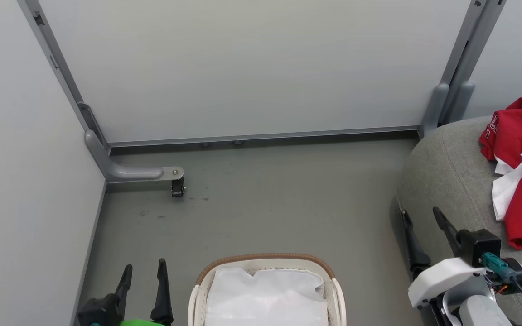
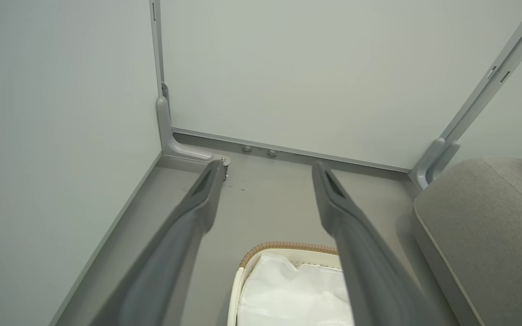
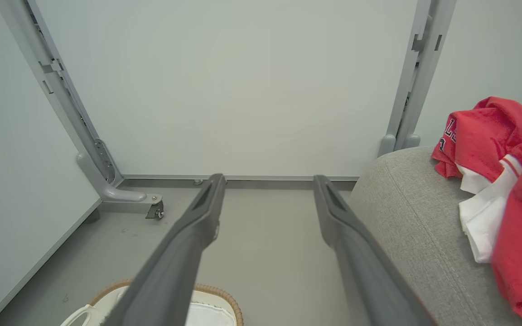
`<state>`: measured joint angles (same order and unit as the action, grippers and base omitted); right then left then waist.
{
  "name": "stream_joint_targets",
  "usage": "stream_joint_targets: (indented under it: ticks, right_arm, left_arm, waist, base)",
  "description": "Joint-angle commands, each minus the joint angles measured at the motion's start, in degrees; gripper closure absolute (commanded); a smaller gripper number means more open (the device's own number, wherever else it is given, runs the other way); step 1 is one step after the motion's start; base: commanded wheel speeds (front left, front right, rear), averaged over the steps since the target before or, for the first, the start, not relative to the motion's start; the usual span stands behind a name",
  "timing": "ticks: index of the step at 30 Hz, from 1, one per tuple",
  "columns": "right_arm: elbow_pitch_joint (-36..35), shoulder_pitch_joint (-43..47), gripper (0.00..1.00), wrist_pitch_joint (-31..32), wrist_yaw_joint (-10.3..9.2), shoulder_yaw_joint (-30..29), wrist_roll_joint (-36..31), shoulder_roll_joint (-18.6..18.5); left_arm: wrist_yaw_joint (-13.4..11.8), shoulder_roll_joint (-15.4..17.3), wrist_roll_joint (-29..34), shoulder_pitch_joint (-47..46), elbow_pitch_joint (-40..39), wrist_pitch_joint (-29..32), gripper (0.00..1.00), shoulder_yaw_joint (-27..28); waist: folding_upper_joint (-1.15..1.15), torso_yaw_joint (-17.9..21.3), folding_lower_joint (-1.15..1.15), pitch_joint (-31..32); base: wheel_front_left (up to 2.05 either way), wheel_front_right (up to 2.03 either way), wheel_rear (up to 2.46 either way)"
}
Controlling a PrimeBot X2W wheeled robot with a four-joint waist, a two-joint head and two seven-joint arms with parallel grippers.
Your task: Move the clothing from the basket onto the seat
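Note:
Red clothing (image 1: 521, 172) with white trim lies bunched on the grey seat (image 1: 447, 176) at the right; in the right wrist view the clothing (image 3: 505, 181) sits on the seat (image 3: 406, 235). The white basket (image 1: 338, 294) with a brown woven rim stands at the bottom centre, with just its white liner (image 1: 265, 299) showing inside. My left gripper (image 1: 145, 269) hangs open left of the basket, holding nothing. Open and holding nothing too, my right gripper (image 1: 422, 215) is at the seat's near edge. The left wrist view has the basket (image 2: 283, 247) below the open fingers (image 2: 333, 199).
Pale partition walls (image 1: 243, 68) close off the far side and the left. A grey metal foot with a small caster (image 1: 177, 186) juts onto the grey floor (image 1: 265, 203) at the left corner. Another partition post (image 1: 451, 99) stands behind the seat.

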<state>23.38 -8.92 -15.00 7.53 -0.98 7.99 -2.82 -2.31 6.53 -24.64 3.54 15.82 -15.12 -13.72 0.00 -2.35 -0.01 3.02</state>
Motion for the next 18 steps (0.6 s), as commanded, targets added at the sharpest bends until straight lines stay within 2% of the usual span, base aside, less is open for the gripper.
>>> stream_joint_targets:
  ticks: [1, 18]
  right_arm:
    - [-0.40, 1.52, 0.00, -0.26, -0.08, 0.31, 0.61, -0.19]
    - [-2.21, 4.53, 0.00, -0.27, -0.08, 1.67, 2.04, -0.17]
  left_arm:
    - [-0.05, -0.04, 0.23, 1.01, -0.29, -0.03, 0.00, 0.06]
    - [0.45, -0.47, 0.34, 1.61, -0.33, -0.03, 0.00, -0.37]
  waist:
    - [0.00, 0.12, 0.01, 0.02]
    - [0.00, 0.16, 0.01, 0.30]
  base:
    - [0.00, 0.00, 0.00]
    - [0.00, 0.00, 0.00]
